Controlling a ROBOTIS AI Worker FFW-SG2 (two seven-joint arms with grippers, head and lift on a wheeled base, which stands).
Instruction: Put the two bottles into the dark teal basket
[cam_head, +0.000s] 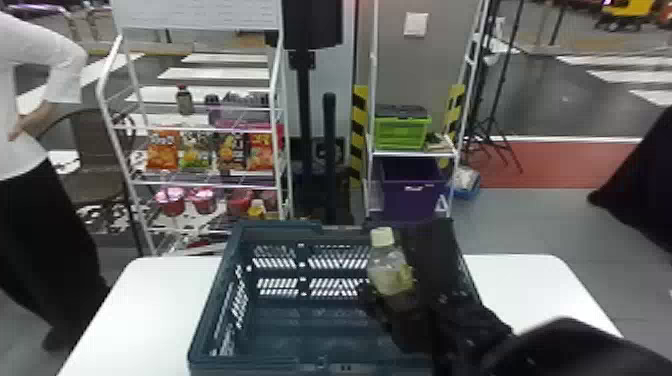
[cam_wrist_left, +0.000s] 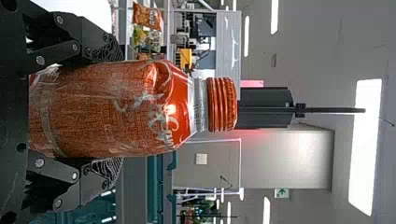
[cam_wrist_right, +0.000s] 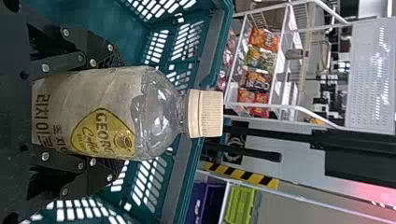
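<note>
Left gripper (cam_wrist_left: 109, 110) and right gripper (cam_head: 395, 297) each clamped around a bottle.
Right arm (cam_head: 565, 350) slants over near right corner of basket (cam_head: 212, 305).

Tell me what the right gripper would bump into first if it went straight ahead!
Beyond the bottle it holds, the right gripper would probably meet the basket's far wall, though height and depth are hard to judge.

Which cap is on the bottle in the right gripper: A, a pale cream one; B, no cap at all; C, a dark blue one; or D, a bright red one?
A, since the bottle between the right gripper's fingers is topped by a pale cream cap.
</note>
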